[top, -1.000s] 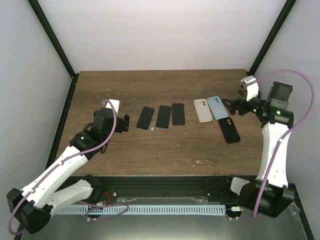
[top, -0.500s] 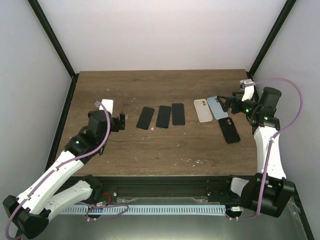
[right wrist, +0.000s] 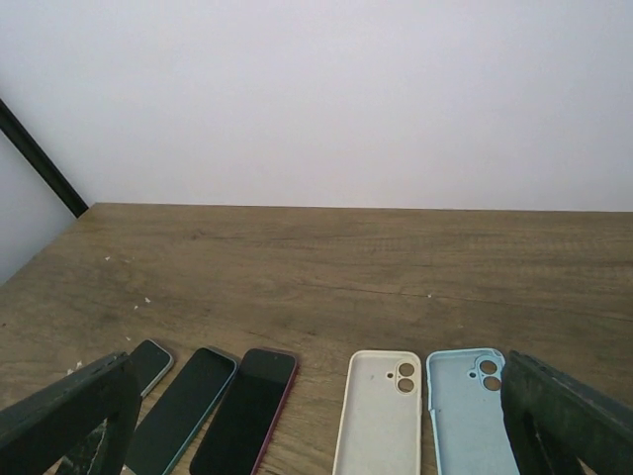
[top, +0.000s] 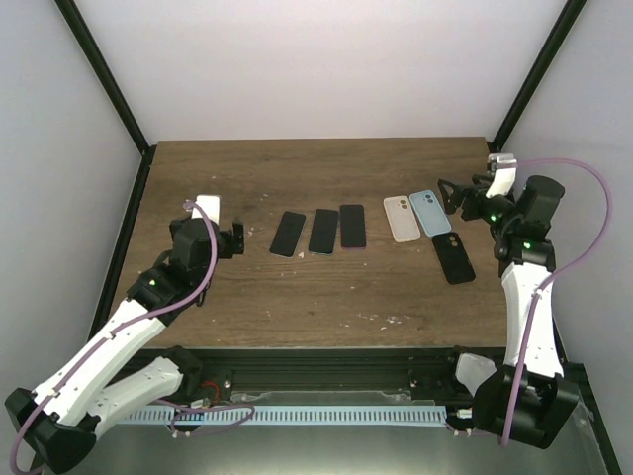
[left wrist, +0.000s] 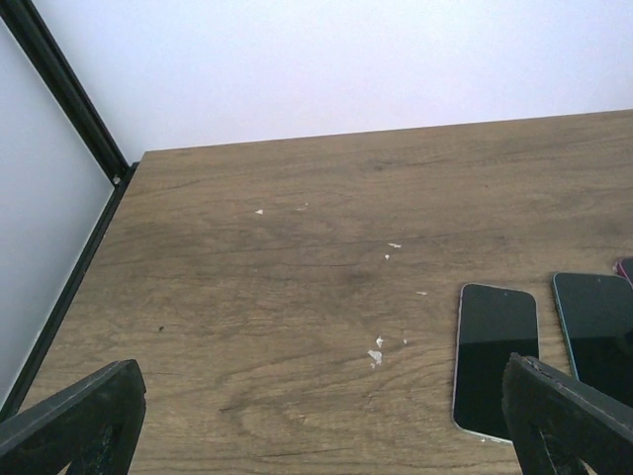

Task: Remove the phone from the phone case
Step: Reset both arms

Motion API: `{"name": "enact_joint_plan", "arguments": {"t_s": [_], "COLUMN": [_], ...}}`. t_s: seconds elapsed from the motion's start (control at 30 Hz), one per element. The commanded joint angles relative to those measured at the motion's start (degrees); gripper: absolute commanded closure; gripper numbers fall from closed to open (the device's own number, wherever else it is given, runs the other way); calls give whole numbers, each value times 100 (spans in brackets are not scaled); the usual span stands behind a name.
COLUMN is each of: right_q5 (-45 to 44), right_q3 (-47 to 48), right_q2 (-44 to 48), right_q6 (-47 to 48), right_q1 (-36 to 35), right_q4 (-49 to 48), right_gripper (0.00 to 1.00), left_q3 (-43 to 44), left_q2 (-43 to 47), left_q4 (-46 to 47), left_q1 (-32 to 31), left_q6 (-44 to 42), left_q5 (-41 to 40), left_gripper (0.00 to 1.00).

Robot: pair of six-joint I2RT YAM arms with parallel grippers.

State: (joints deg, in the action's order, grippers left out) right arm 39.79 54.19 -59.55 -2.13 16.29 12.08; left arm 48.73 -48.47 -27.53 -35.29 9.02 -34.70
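Three bare phones lie face up in a row at mid-table: left, middle, right. To their right a white case and a blue case lie hollow side up, both empty. A black case lies nearer the front; I cannot tell whether it holds a phone. My left gripper hangs open just left of the phones, with the nearest phone by its right finger. My right gripper is open above the far end of the blue case, holding nothing.
Small white specks dot the wooden table. Black frame posts rise at the back corners, with white walls behind. The table's left edge runs close to my left gripper.
The right gripper opened wider and shifted only slightly, staying at about the same height. The left gripper pulled back slightly to the left. Phones and cases did not move.
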Motion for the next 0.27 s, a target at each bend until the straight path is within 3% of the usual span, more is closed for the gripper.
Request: {"name": "enact_joint_plan", "arguments": {"t_s": [0.0, 0.23], "right_q5": [-1, -167], "right_q3": [369, 222], "right_q2": [158, 494], "right_q6": [-213, -329], "right_q1": [-48, -47], "right_q4": [20, -181], "right_gripper": [0, 0], "left_q3": [51, -23], "left_q2": [147, 394], "left_q4": [115, 224], "left_q1": [15, 17], "left_q6": [72, 79], "left_q5": [-97, -115], "left_gripper": [0, 0]}}
